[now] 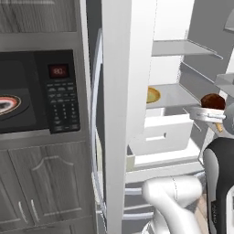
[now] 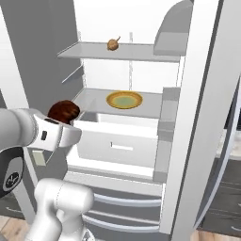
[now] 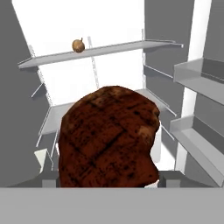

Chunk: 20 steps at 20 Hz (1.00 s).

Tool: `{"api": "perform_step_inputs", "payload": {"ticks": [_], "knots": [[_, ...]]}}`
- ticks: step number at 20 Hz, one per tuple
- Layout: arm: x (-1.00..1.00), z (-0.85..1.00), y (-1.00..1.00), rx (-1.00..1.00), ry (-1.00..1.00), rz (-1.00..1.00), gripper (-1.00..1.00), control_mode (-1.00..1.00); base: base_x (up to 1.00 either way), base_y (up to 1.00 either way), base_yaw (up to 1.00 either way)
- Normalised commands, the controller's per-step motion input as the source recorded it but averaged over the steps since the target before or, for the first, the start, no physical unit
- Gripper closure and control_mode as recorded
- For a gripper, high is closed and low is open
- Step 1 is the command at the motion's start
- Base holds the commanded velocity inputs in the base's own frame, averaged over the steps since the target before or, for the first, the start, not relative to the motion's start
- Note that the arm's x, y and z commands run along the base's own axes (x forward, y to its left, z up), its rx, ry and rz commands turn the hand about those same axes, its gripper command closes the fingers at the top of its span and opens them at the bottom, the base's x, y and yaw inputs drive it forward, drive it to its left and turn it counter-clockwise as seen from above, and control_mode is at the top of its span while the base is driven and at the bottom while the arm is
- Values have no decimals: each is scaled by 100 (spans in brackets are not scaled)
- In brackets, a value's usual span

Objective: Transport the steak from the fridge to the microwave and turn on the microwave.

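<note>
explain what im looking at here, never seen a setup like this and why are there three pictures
It is a white robot arm on a driving base in a simulated kitchen. Two pictures come from cameras on the base, behind the arm to its left and right. The third comes from a camera on the hand. The tool holds a steak in front of the open fridge. On the fridge's middle shelf lies a yellow plate; on the shelf above, a small brown item. Left of the fridge is the microwave, where the steak must go.
</note>
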Motion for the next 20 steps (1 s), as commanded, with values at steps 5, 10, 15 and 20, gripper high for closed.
{"api": "perform_step_inputs", "payload": {"ticks": [5, 10, 15, 20], "knots": [[0, 0, 0, 0, 0, 0, 100, 100, -60, 0, 0], [0, 0, 0, 0, 0, 0, 100, 100, -57, 0, 0], [0, 0, 0, 0, 0, 0, 100, 100, -69, 0, 0], [0, 0, 0, 0, 0, 0, 100, 100, -59, 14, 0]]}}
